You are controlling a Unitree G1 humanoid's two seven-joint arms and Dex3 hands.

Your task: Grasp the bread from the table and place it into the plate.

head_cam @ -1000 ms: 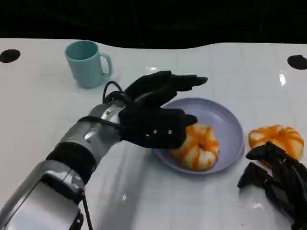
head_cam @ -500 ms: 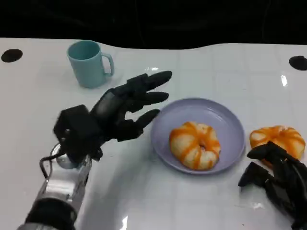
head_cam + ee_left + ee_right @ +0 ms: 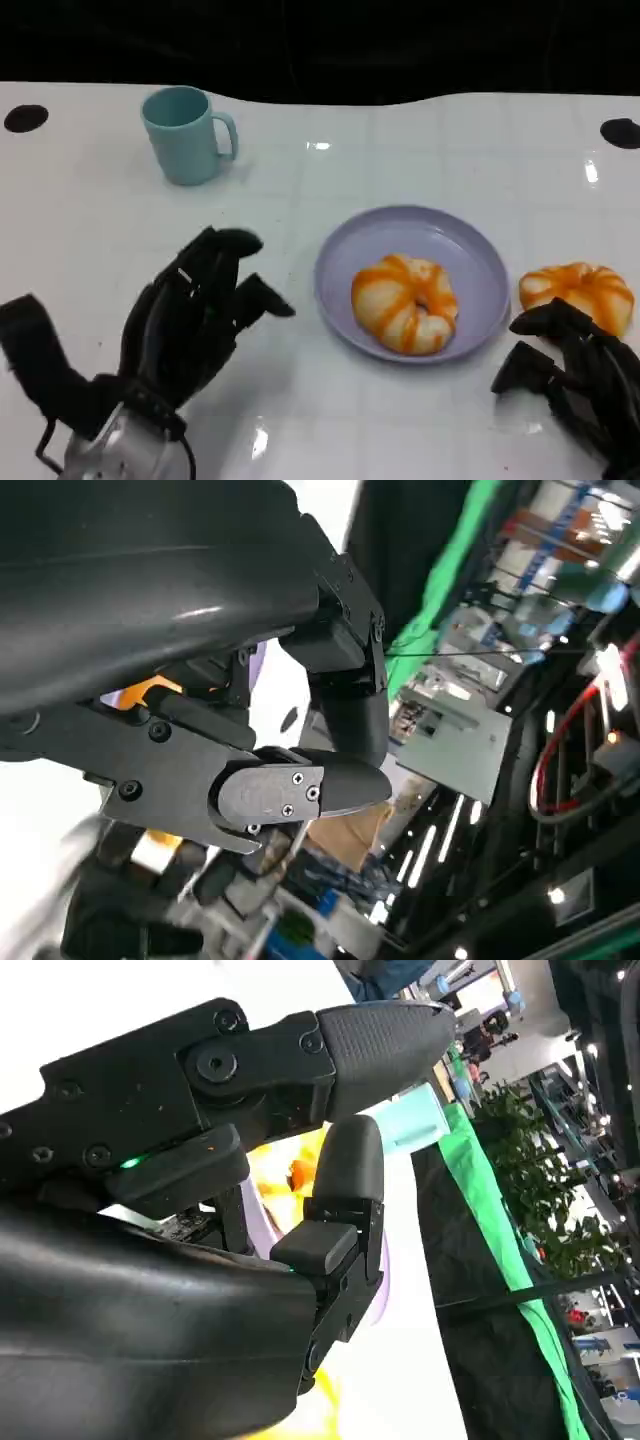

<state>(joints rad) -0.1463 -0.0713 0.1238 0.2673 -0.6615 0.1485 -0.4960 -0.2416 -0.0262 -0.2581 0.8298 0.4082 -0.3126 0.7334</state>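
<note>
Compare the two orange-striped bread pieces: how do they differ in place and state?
The bread on the plate lies inside the purple plate, clear of both hands. The bread on the table sits on the bare white table right of the plate, partly hidden by the right hand. Both are ring-shaped, with orange stripes.

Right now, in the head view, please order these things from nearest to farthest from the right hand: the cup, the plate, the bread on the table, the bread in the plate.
Measured from the right hand:
1. Bread on the table, just beyond its fingers, at the table's right.
2. Plate, its rim beside the hand, toward the middle.
3. Bread in the plate, at the plate's centre.
4. Cup, far corner on the left side.
</note>
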